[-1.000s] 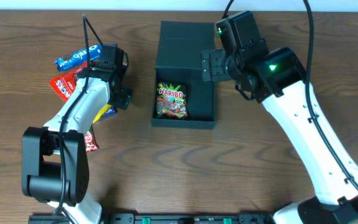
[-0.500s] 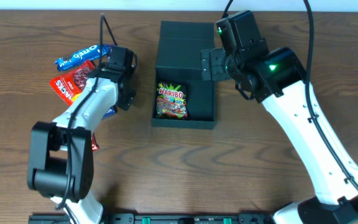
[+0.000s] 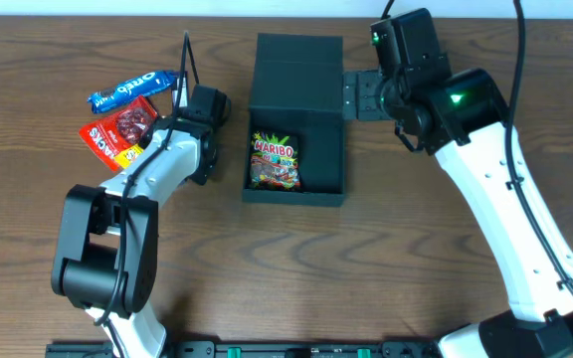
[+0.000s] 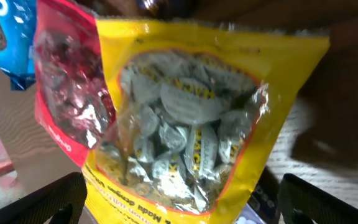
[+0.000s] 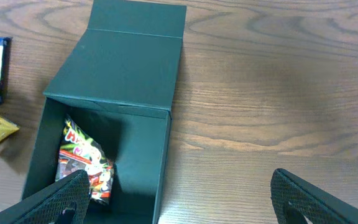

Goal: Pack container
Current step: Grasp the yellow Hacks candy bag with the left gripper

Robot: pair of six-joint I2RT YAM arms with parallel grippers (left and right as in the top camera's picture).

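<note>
container [image 3: 323, 169] sits mid-bench, its flap lid [image 5: 129, 68] laid back flat on the far side so the mouth is open. one haribo packet [image 3: 274, 162] lies by the left wall, the rest of the floor is bare; packing barely begun, i judge. left gripper [image 4: 179, 202]: jaws spread full, nothing held, hanging close over the yellow packet [image 4: 185, 118], which overlaps the red packet [image 4: 67, 106]; probably lined up for the next pick. right gripper [image 3: 359, 96]: wide open, empty, just beside the lid's right edge, clear of the mouth. farthest off, the blue packet [image 3: 132, 89].
</note>
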